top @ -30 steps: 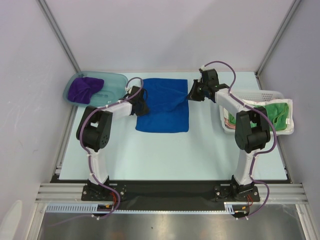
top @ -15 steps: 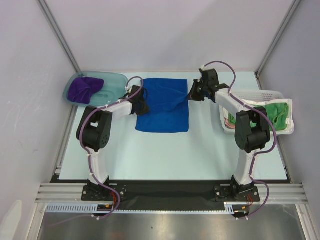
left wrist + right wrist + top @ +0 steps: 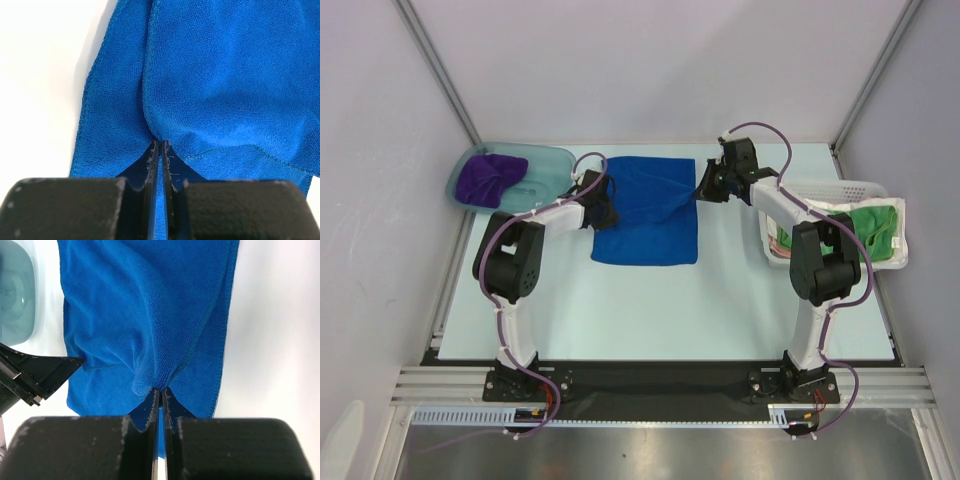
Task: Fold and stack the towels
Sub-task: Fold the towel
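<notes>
1. The two arms stand at the near edge of the pale table (image 3: 650, 310) — the left arm (image 3: 510, 265) and the right arm (image 3: 825, 260).
2. The blue towel (image 3: 645, 215) lies in the middle of the table, between the two arms.
3. The left jaws are pinched tight on the blue towel's left edge. A bit of blue cloth is bunched up at their tips.
4. The right jaws are pinched tight on the blue towel's right edge, a little farther back — the cloth rises into a small peak there.
5. The green towel (image 3: 875, 228) sits in the white basket (image 3: 835, 188) on the right side.
6. The purple towel (image 3: 488, 177) lies bunched up in the teal tub (image 3: 550, 160) at the far left corner.
</notes>
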Controlling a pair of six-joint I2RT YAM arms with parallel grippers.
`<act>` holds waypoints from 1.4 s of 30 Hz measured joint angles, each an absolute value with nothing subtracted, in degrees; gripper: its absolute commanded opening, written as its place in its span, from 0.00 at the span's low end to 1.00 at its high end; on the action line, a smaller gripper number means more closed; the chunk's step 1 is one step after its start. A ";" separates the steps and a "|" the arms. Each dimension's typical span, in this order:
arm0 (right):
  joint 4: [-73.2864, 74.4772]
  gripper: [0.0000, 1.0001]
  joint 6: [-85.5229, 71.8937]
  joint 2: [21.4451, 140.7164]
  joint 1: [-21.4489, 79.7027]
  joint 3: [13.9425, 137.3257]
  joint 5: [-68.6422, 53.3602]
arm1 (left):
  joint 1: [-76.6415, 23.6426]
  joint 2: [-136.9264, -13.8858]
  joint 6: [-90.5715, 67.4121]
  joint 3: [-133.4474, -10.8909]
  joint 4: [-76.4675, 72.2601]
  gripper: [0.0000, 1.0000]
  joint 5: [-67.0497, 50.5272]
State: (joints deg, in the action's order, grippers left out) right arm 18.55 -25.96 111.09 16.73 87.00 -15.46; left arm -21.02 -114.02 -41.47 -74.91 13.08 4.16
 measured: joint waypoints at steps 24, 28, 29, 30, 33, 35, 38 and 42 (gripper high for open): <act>18.57 0.00 -25.91 111.09 16.01 86.17 -15.46 | -21.10 -113.08 -40.40 -75.79 14.59 0.00 5.39; 18.74 0.00 -25.89 111.09 15.99 86.06 -15.40 | -21.10 -111.26 -40.27 -75.79 15.09 0.00 6.37; 18.72 0.00 -25.89 111.09 15.99 86.00 -15.38 | -21.10 -110.65 -40.16 -75.79 15.38 0.00 6.68; 18.65 0.00 -25.89 111.07 15.99 85.82 -15.33 | -21.10 -109.95 -40.05 -75.79 15.66 0.00 7.09; 18.76 0.00 -25.87 111.07 15.97 84.90 -15.18 | -21.08 -107.92 -40.01 -75.79 16.05 0.00 7.86; 18.92 0.00 -25.85 110.93 15.97 84.07 -14.83 | -21.08 -106.59 -39.99 -75.79 16.08 0.00 8.38; 19.20 0.00 -25.85 110.45 16.03 83.05 -14.37 | -20.91 -104.68 -39.97 -75.77 16.47 0.00 8.91; 19.51 0.00 -25.65 108.60 16.36 81.71 -13.69 | -20.64 -102.76 -39.92 -75.59 16.93 0.00 9.15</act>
State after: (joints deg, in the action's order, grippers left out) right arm 19.51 -25.65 108.60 16.36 81.71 -13.69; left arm -20.64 -102.76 -39.92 -75.59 16.93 9.15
